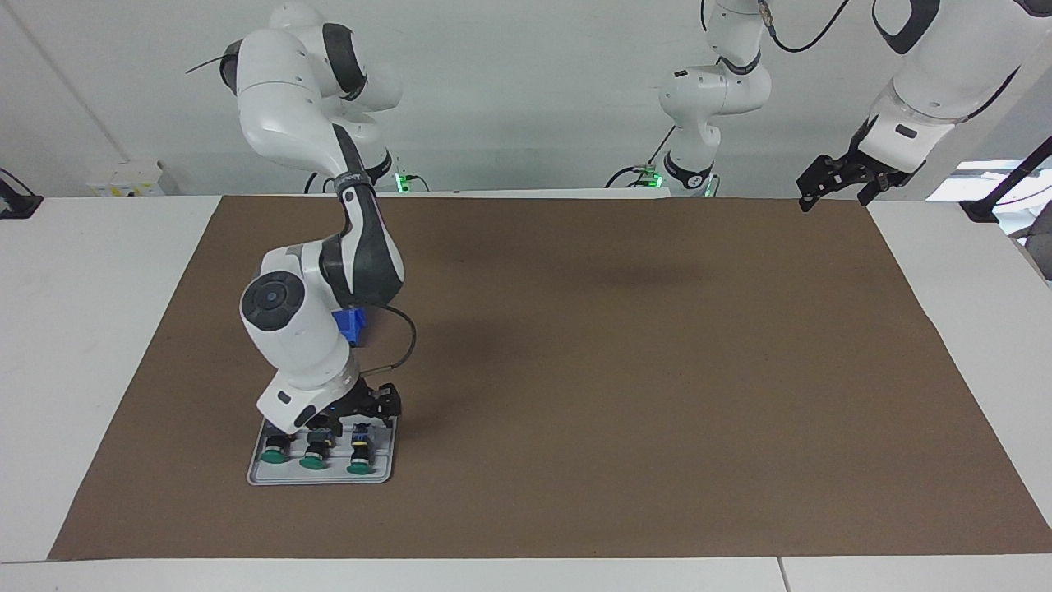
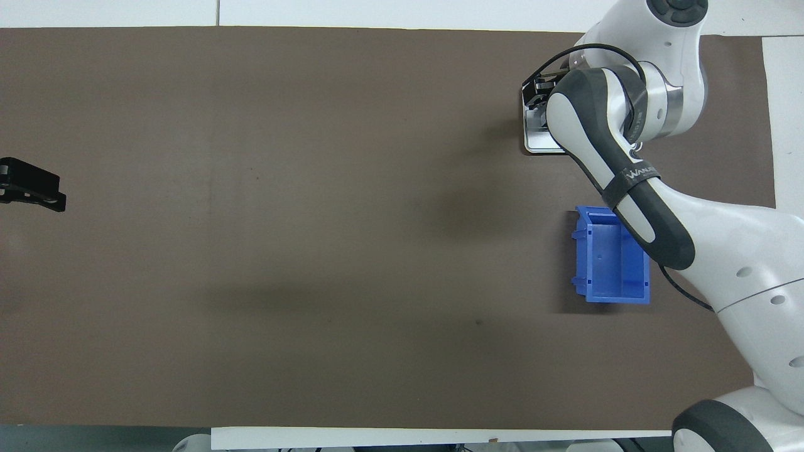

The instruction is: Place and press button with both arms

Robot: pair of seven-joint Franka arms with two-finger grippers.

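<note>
Three green-capped buttons lie side by side in a grey tray (image 1: 383,462) near the right arm's end of the table: one (image 1: 274,456), a middle one (image 1: 313,463) and a third (image 1: 359,469). My right gripper (image 1: 349,421) is down low over the tray, right at the rear ends of the buttons. Whether it touches one is hidden by the wrist. In the overhead view the right arm covers most of the tray (image 2: 534,145), and only part of the right gripper (image 2: 537,100) shows. My left gripper (image 1: 838,187) hangs open and empty, raised over the table's edge at the left arm's end, waiting.
A blue open bin (image 2: 612,260) stands on the brown mat nearer to the robots than the tray, partly under the right arm's forearm (image 1: 353,325). The left gripper (image 2: 31,185) shows at the mat's edge. The brown mat (image 1: 625,370) covers most of the table.
</note>
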